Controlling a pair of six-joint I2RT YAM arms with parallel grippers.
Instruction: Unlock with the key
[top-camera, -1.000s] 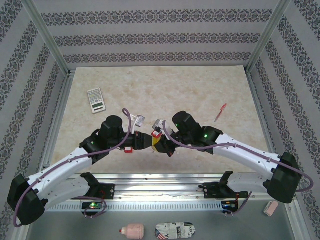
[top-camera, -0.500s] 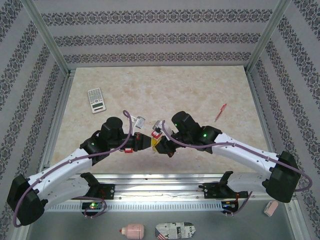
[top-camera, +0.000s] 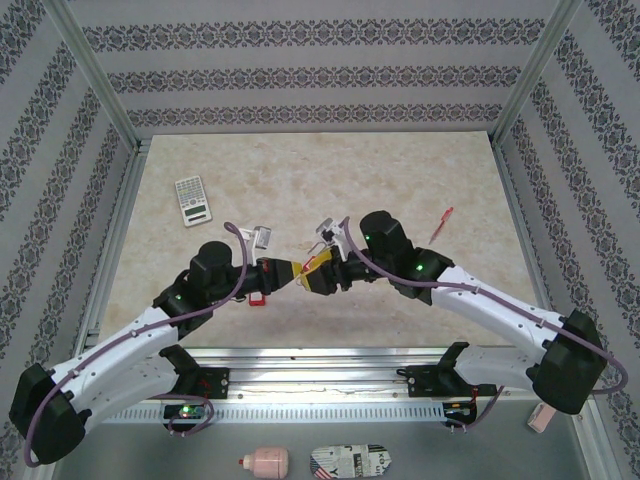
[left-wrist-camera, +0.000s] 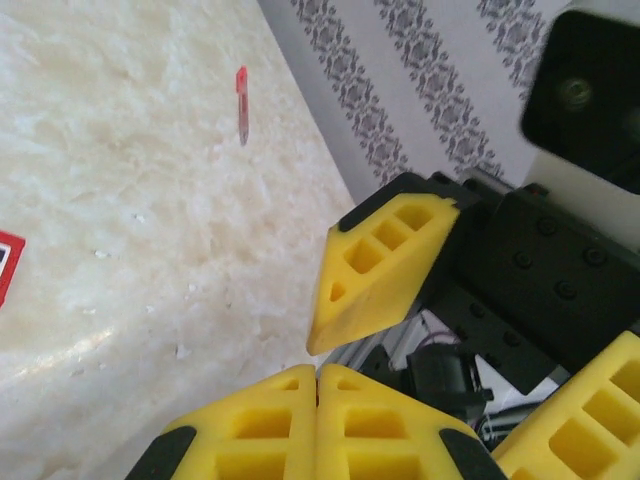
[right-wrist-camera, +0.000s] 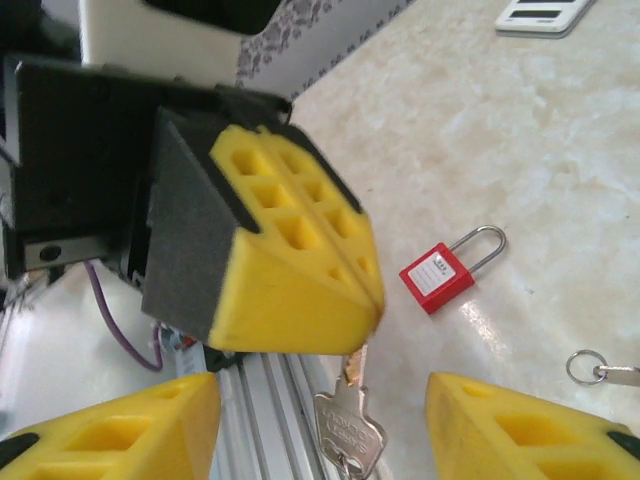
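My left gripper is shut on the blade tip of a silver key. The key's head hangs free below the closed yellow fingers. In the left wrist view the left gripper has its pads pressed together, and the key is hidden between them. My right gripper is open, with one finger on each side of the key head and neither touching it; in the top view the right gripper faces the left one closely. A red padlock with a steel shackle lies flat on the table, just beyond the key, with nothing holding it.
A loose key ring lies on the table right of the padlock. A calculator sits at the far left and a red pen at the right. The metal rail runs along the near edge.
My right gripper has opened and let go of the key. My left gripper has shut on the key's blade. Both wrists have shifted and drawn slightly apart.
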